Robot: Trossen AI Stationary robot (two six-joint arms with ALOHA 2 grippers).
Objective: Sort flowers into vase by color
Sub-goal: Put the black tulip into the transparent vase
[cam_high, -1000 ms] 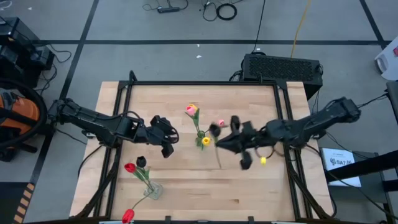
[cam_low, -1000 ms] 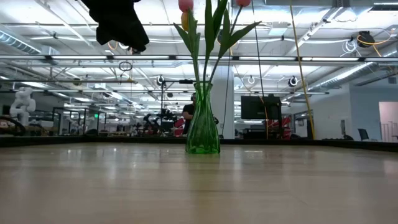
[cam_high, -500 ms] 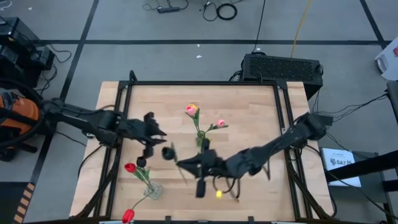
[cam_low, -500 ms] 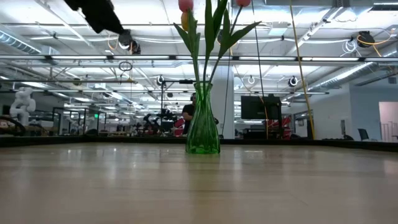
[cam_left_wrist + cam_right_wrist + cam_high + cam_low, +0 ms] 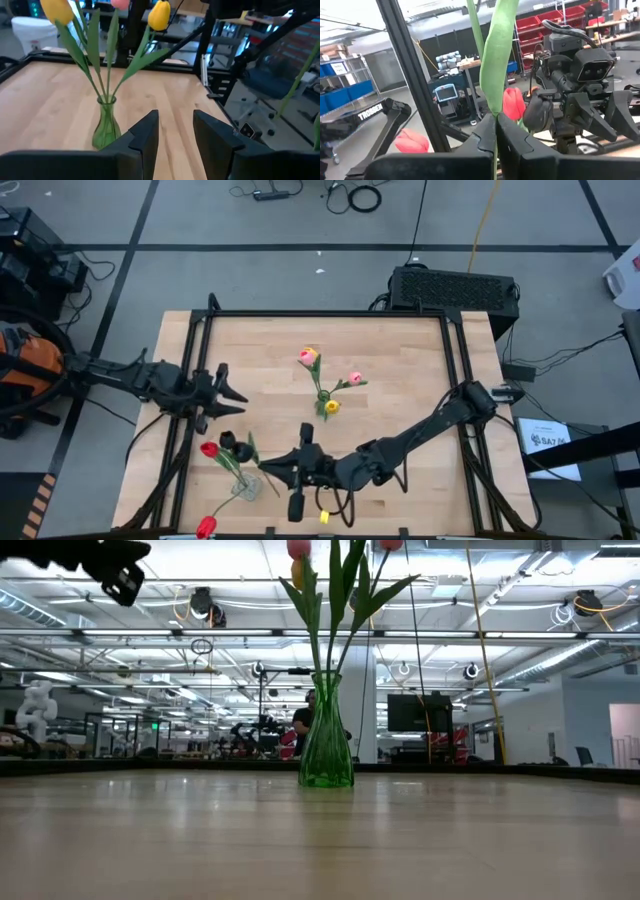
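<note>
My right gripper (image 5: 270,469) reaches across to the near-left part of the table and is shut on a black-headed tulip (image 5: 244,450). It sits right beside the clear vase (image 5: 246,486), which holds a red tulip (image 5: 208,448) and a black one (image 5: 228,440). Another red tulip (image 5: 205,526) in that vase leans out toward the near edge. The green vase (image 5: 325,406) stands mid-table with pink and yellow tulips (image 5: 308,357). My left gripper (image 5: 228,389) hovers open near the left edge, holding nothing; its wrist view looks at the green vase (image 5: 106,127). My right gripper pinches the black tulip's green stem (image 5: 493,119) between its two fingers, where a long leaf (image 5: 500,55) joins it. The fingers come roughly level from the table's right side, across the stem. Whether the stem's lower end is in the clear vase, I cannot tell.
The table's black frame rails (image 5: 195,340) run along its left and right sides. Bare wood lies on the far side and the near-right of the table (image 5: 420,490). In the low view the green vase (image 5: 326,740) stands mid-table and my left gripper (image 5: 122,578) hangs high.
My right gripper has swept from beside the green vase toward the table's near-left, carrying the black tulip over to the clear vase. My left gripper has drawn back from mid-table toward the left edge.
</note>
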